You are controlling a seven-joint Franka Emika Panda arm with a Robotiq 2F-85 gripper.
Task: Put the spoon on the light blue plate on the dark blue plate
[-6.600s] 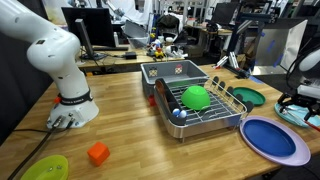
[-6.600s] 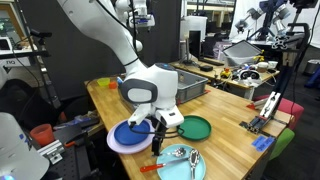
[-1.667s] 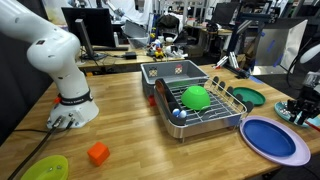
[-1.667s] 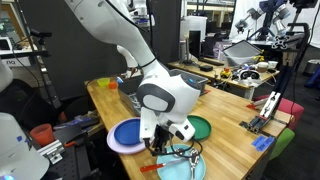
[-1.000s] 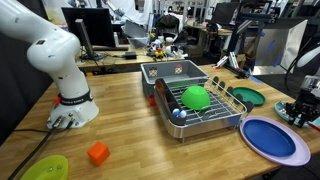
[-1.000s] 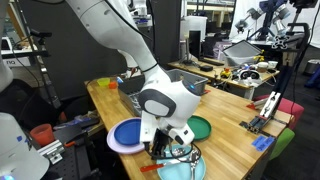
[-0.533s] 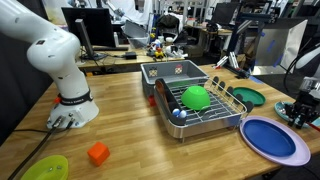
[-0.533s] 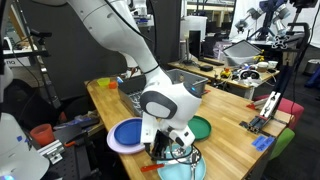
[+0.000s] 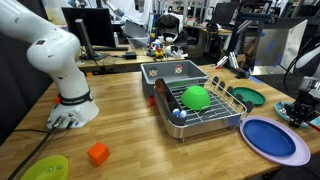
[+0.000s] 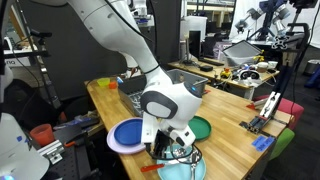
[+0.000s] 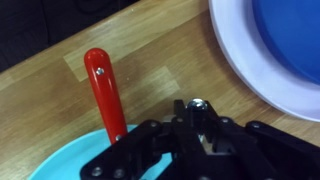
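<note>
My gripper reaches down over the light blue plate and is shut. A small silvery piece, the spoon, shows pinched between the fingertips; the rest of it is hidden under the black fingers. In an exterior view the gripper stands at the near rim of the light blue plate, right beside the dark blue plate. The dark blue plate lies bare at the upper right of the wrist view. In an exterior view the gripper hangs just beyond the dark blue plate.
A red-handled utensil lies partly on the light blue plate. A dark green plate sits behind it. A dish rack holding a green bowl fills the table's middle. An orange block lies near the front edge.
The jaws have closed over the light blue plate, pinching the silvery piece. The arm has moved down and a little sideways.
</note>
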